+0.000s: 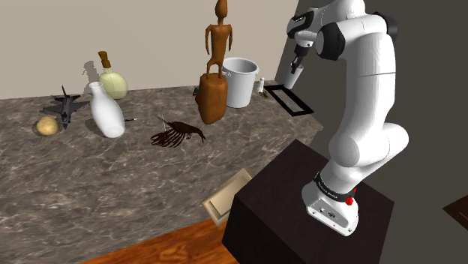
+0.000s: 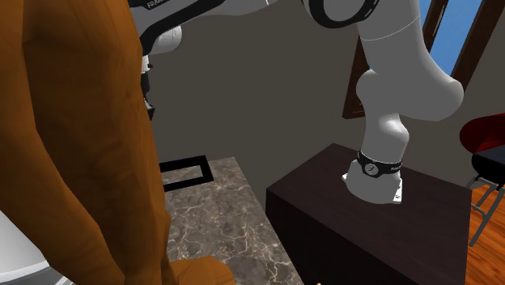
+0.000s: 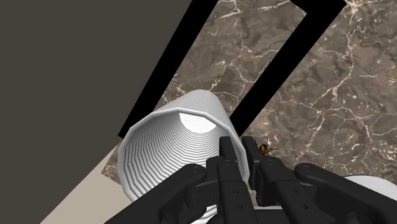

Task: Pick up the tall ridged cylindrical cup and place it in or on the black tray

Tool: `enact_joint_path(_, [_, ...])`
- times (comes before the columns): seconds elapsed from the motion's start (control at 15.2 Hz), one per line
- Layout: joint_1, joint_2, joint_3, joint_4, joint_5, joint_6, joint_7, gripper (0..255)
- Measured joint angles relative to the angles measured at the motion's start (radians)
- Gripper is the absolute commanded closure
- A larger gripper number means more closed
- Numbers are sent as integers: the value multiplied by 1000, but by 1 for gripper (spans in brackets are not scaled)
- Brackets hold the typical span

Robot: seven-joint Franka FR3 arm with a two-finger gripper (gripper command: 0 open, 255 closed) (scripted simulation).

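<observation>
The white ridged cup (image 3: 167,149) hangs in the air with my black gripper (image 3: 240,156) shut on its rim, one finger inside the mouth and one outside. In the shoulder view the cup (image 1: 295,76) hangs under the gripper (image 1: 297,67), above the far end of the counter by the dark wall. The black tray (image 1: 279,102) is a flat rectangular frame lying on the marble counter just below. Seen from the wrist, the tray's black bars (image 3: 181,60) run beyond the cup. The tray (image 2: 206,170) lies on the counter's corner in the second exterior view.
A tall brown carved figure (image 1: 214,82) and a white bucket (image 1: 241,81) stand close to the tray. Farther along the counter are a white vase (image 1: 107,111), a pale bottle (image 1: 112,81), a toy jet (image 1: 67,107) and a dark feathery object (image 1: 176,135). A small insect (image 3: 264,149) lies by the tray.
</observation>
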Motion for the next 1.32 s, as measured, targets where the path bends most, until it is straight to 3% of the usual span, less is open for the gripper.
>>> enact_joint_path(0.2, [0, 0, 0, -1, 0, 2, 0, 255])
enact_joint_path(0.26, [0, 0, 0, -1, 0, 2, 0, 0])
enact_joint_path(0.66, [0, 0, 0, -1, 0, 2, 0, 0])
enact_joint_path(0.99, [5, -42, -13, 49, -20, -86, 13, 0])
enact_joint_path(1.32, [6, -47, -14, 53, -23, -95, 15, 0])
